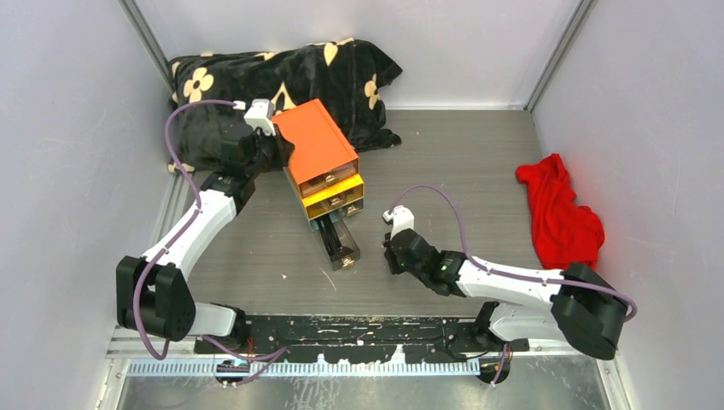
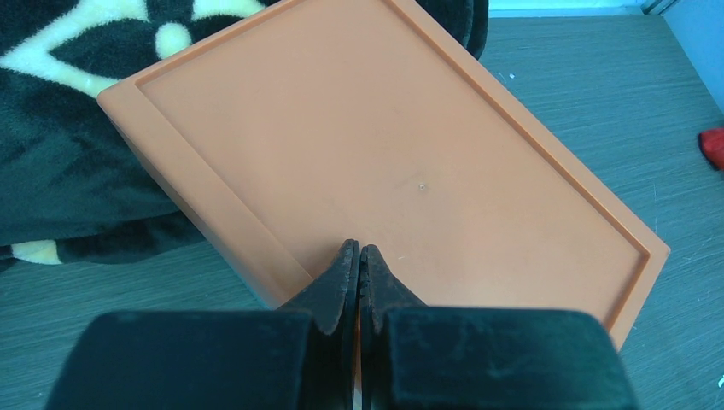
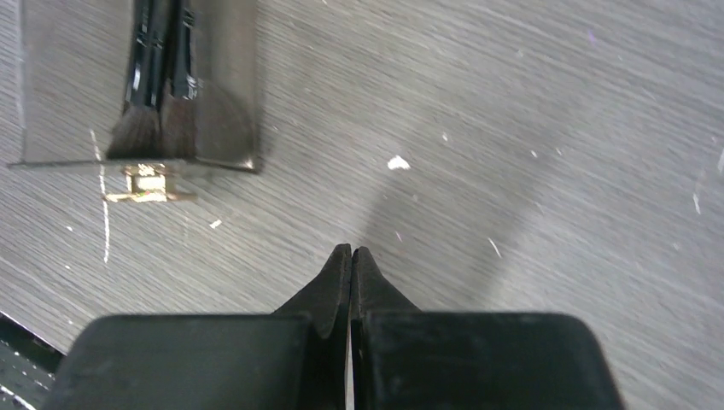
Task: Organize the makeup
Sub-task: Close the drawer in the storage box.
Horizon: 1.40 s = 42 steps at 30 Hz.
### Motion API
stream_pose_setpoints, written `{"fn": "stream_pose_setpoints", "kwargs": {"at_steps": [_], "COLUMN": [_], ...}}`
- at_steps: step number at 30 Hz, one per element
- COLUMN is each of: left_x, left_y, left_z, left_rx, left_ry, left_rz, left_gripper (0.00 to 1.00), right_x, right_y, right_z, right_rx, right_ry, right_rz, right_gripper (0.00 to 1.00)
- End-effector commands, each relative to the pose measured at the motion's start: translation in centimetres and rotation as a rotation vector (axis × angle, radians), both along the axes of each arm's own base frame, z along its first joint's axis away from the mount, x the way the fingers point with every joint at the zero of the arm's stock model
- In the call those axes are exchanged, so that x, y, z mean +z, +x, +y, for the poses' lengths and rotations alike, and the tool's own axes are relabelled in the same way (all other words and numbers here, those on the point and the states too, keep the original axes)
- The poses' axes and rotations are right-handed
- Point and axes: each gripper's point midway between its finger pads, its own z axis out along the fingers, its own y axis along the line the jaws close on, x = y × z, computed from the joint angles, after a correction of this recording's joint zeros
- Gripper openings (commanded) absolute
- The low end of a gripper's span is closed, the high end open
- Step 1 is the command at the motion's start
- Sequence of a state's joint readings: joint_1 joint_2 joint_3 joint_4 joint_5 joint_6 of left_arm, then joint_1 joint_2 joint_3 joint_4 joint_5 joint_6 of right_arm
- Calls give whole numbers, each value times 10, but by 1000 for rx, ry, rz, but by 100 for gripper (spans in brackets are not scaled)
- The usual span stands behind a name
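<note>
Your right gripper point(image 3: 352, 252) has its jaws pressed together with nothing between them, hovering low over the bare worktop point(image 3: 546, 154). The brushes point(image 3: 154, 77) lie ahead of those jaws and off to the left, inside the pulled-out clear drawer point(image 3: 230, 85). Their long axis runs along the drawer's length, fluffy heads toward the gold handle point(image 3: 149, 184) at its front.

The top view shows that drawer as the lowest 1 of the orange-topped box point(image 2: 384, 162), with its handle end just beside your right arm and well apart from the left. The left gripper point(image 2: 359, 252) is also closed on nothing, its tips at the near edge of the orange top.

If the drawer is to be shut next, the right arm looks the nearer choice: come round in front of the handle and push along the drawer's axis toward the box.
</note>
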State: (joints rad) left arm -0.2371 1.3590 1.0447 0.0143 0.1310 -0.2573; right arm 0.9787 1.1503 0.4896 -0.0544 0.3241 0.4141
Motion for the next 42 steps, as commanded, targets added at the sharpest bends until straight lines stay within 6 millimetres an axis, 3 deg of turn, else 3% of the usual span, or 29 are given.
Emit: {"fn": "stream_pose_setpoints", "kwargs": {"at_steps": [1, 11, 17, 27, 36, 42], "left_x": [-68, -75, -74, -72, -72, -77], "left_y": [-17, -19, -18, -20, -21, -22], "left_z": [16, 18, 17, 16, 13, 14], "left_rx": [33, 42, 39, 35, 24, 24], "left_ry": [89, 100, 98, 87, 79, 83], "left_rz": [217, 237, 234, 235, 235, 247], "left_gripper": [0, 0, 0, 0, 0, 0], "right_x": [31, 32, 44, 35, 58, 58], "right_y": [22, 6, -2, 20, 49, 64], "right_z": [40, 95, 112, 119, 129, 142], "right_rx": [53, 181, 212, 147, 85, 77], "right_ry": [121, 145, 146, 69, 16, -13], "right_rz": [-142, -163, -186, -234, -363, -413], "right_gripper": [1, 1, 1, 1, 1, 1]}}
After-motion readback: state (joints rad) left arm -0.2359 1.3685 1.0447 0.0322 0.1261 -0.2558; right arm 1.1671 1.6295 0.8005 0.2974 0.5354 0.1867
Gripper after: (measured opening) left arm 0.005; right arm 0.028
